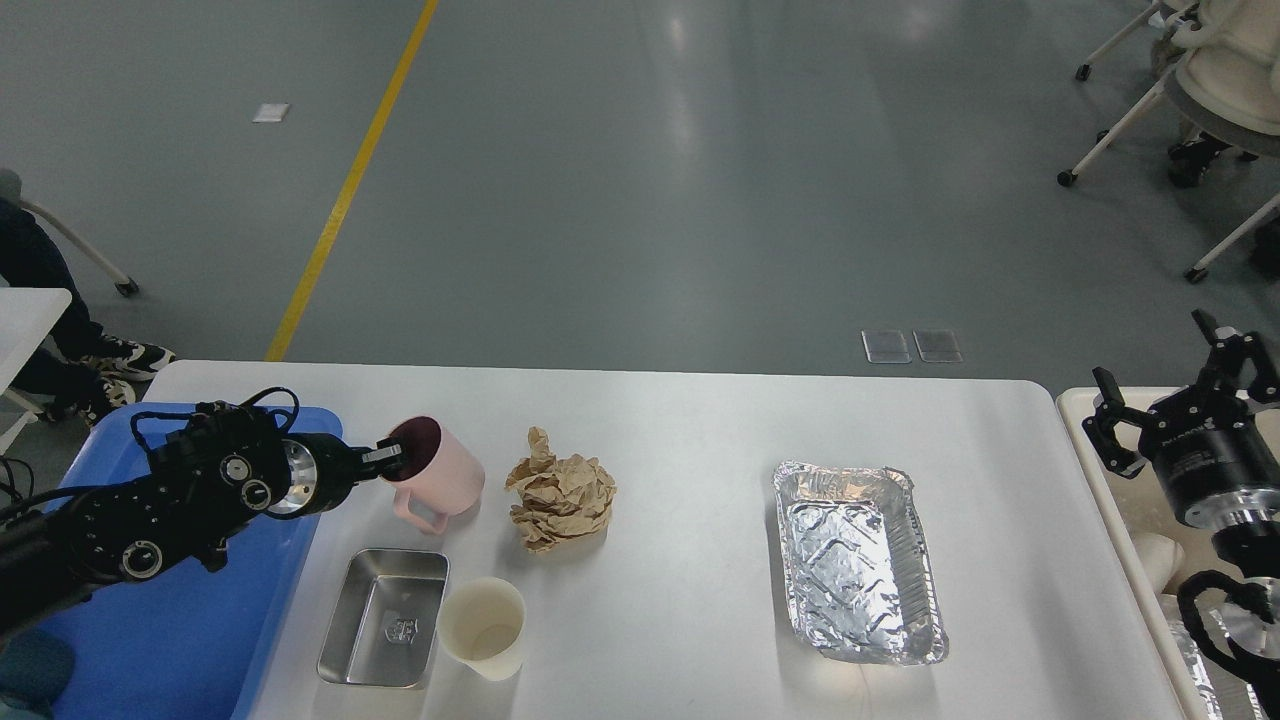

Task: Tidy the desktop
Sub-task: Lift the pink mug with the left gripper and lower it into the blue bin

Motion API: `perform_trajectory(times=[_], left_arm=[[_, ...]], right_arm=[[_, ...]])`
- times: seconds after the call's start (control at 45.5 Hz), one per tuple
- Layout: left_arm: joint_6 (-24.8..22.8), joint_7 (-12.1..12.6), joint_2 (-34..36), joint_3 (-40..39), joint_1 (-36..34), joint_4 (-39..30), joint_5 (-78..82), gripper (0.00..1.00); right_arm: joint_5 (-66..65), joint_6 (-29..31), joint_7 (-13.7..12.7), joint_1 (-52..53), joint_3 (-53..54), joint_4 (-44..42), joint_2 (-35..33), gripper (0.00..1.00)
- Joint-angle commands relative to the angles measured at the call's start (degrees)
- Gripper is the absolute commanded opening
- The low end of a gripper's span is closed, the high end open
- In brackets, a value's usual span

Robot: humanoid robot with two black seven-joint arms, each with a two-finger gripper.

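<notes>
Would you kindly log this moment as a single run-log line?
left gripper: shut on pink mug rim, mug tilted | right gripper: open, idle over cream bin | crumpled paper, foil tray: on desktop

Pink mug (pixel 440 478), tilted, handle toward the near side. Crumpled brown paper (pixel 562 492) just right of it, apart. Steel pan (pixel 385 617) nearer, touching a cream paper cup (pixel 484 628). Foil tray (pixel 859 561) well to the right. Blue tray (pixel 190 640) at left. Cream bin (pixel 1120 540) at right edge.
</notes>
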Motion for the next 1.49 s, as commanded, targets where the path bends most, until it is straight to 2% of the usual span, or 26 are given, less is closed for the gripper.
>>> perform_trajectory(times=[0.0, 0.351, 0.483, 0.659, 0.79, 0.944, 1.142, 1.471], left_arm=[[-1.84, 0.15, 4.58, -0.47, -2.29, -4.05, -0.42, 0.00], [-9.84, 0.77, 21.37, -0.55, -16.43, -14.51, -5.78, 0.01], [-14.50, 0.94, 26.82, -0.55, -21.62, -15.04, -8.59, 0.01], [-16.52, 1.03, 30.78, -0.47, -22.68, -15.13, -8.95, 0.02], [-15.91, 1.03, 33.06, 0.94, -21.19, -14.78, -8.86, 0.03], [-13.72, 0.86, 37.28, 3.05, -16.19, -14.25, -8.59, 0.03], [-7.74, -0.11, 38.95, 2.61, -3.89, -14.25, -7.36, 0.04], [2.81, -1.87, 36.94, 3.14, 8.34, -14.52, -7.19, 0.04]], right_arm=[[0.00, -0.09, -0.01, 0.11, -0.10, 0.01, 0.17, 1.00], [0.00, -0.26, -0.01, 0.46, -0.53, 0.36, 0.52, 1.00], [0.00, -0.35, -0.01, 0.46, -0.45, 0.45, 0.52, 1.00], [0.08, -0.70, -0.09, 0.46, -0.62, 0.53, 0.52, 1.00], [0.08, -0.61, -0.09, 0.46, -0.71, 0.45, 0.34, 1.00], [0.08, -0.61, -0.09, 0.38, -0.80, 0.45, 0.43, 1.00], [0.00, -0.53, -0.01, 0.29, -0.89, 0.45, 0.78, 1.00], [0.00, -0.44, -0.01, 0.11, -0.97, 0.36, 1.93, 1.00]])
